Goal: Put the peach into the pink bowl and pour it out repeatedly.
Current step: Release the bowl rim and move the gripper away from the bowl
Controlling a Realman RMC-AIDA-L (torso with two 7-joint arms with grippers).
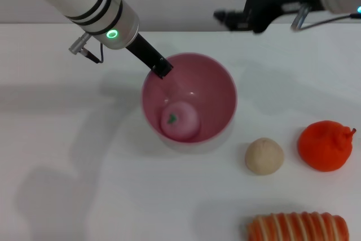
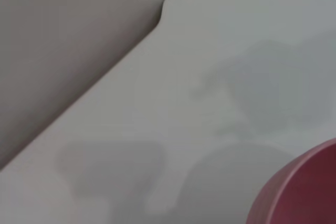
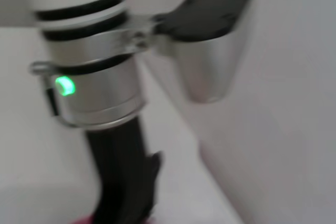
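Surface: white table [image 1: 67, 156], matte, with soft shadows of the arms falling across it; a pale wall runs behind its far edge.
Pink bowl: the pink bowl [image 1: 220, 91] stands upright near the middle of the table, glossy inside; a curved part of its outer wall [image 2: 304, 192] shows in the left wrist view.
Peach: the peach [image 1: 179, 120] lies inside the pink bowl, low against the near wall, its small green leaf mark facing up.
Left gripper: the left gripper [image 1: 161, 67] reaches down from the upper left to the far-left rim of the pink bowl, its dark fingers closed on that rim; a green light glows on the wrist ring above. The right wrist view shows the same arm [image 3: 94, 82] from the side.
Right gripper: the right gripper [image 1: 237, 5] hangs above the far right of the table, well apart from the bowl, dark fingers spread and holding nothing.
Beige ball: a beige ball [image 1: 264, 156] rests right of the bowl.
Orange-red fruit: a lumpy orange-red fruit [image 1: 325, 145] sits just right of the ball.
Striped item: an orange-and-cream striped object [image 1: 297, 227] lies at the near right edge.
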